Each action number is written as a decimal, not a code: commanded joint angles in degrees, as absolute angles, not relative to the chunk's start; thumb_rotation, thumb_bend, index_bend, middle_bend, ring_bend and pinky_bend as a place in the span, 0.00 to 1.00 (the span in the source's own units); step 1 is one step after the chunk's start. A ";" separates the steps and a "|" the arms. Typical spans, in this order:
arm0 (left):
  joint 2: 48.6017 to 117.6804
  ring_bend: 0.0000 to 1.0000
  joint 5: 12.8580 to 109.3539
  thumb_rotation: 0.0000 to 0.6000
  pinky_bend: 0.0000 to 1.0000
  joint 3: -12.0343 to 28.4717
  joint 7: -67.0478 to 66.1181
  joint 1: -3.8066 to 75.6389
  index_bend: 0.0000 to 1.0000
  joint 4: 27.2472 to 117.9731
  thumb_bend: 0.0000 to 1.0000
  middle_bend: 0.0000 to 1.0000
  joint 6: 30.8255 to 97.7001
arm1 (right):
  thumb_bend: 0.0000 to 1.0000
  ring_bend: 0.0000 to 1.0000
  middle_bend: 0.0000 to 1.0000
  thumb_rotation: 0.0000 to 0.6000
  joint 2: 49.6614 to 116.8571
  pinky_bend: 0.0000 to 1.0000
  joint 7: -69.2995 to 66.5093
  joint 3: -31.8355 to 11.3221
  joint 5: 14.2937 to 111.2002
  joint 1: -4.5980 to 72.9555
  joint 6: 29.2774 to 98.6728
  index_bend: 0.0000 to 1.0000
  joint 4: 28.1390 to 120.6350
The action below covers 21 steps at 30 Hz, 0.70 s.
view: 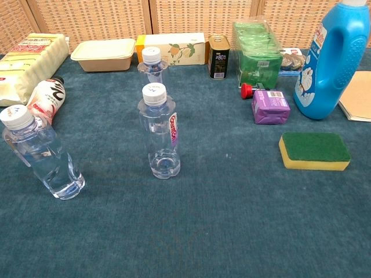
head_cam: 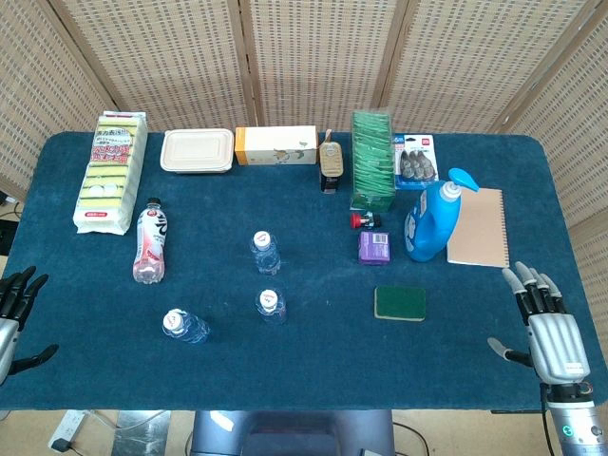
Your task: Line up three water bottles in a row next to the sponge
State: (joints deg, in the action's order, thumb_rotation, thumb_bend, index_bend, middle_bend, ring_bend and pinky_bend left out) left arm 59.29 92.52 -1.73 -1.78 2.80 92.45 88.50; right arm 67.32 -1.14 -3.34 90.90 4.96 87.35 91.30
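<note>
Three clear water bottles with white caps stand upright on the blue cloth. One bottle (head_cam: 266, 252) (view: 152, 65) is farthest back, another bottle (head_cam: 272, 306) (view: 159, 132) stands in front of it, and a third bottle (head_cam: 183, 326) (view: 42, 154) is at the front left. The green-topped yellow sponge (head_cam: 400, 303) (view: 315, 150) lies right of them. My left hand (head_cam: 14, 313) hovers open at the table's front left edge. At the front right corner my right hand (head_cam: 546, 323) is open with fingers spread. Neither hand touches anything, and neither shows in the chest view.
A pink-and-white bottle (head_cam: 150, 243) lies on its side at the left. A blue detergent jug (head_cam: 433, 220), a purple box (head_cam: 373, 247), a notebook (head_cam: 478, 226), a green packet stack (head_cam: 376, 158), a can (head_cam: 330, 163), boxes and a sponge pack (head_cam: 112, 171) line the back.
</note>
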 commanded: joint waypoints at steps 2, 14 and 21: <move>59.15 0.00 92.65 1.00 0.07 -1.83 -1.37 3.04 0.00 92.43 0.03 0.00 87.97 | 0.00 0.00 0.00 1.00 67.14 0.01 -2.19 -2.71 91.79 5.29 86.77 0.00 91.47; 55.86 0.00 94.74 1.00 0.07 -2.75 5.08 2.91 0.00 93.08 0.03 0.00 88.91 | 0.00 0.01 0.03 1.00 72.71 0.18 -25.55 0.16 101.31 11.92 83.57 0.00 85.24; 55.38 0.00 94.37 1.00 0.07 -2.48 7.90 2.22 0.00 92.09 0.03 0.00 90.31 | 0.00 0.03 0.04 1.00 76.97 0.22 -31.74 -0.09 104.34 18.63 78.96 0.00 84.80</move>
State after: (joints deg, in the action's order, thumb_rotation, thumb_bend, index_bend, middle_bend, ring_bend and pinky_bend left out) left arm 55.42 94.40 -2.51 7.85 2.28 92.15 90.24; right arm 75.37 -30.24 -0.06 103.34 16.60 80.85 84.95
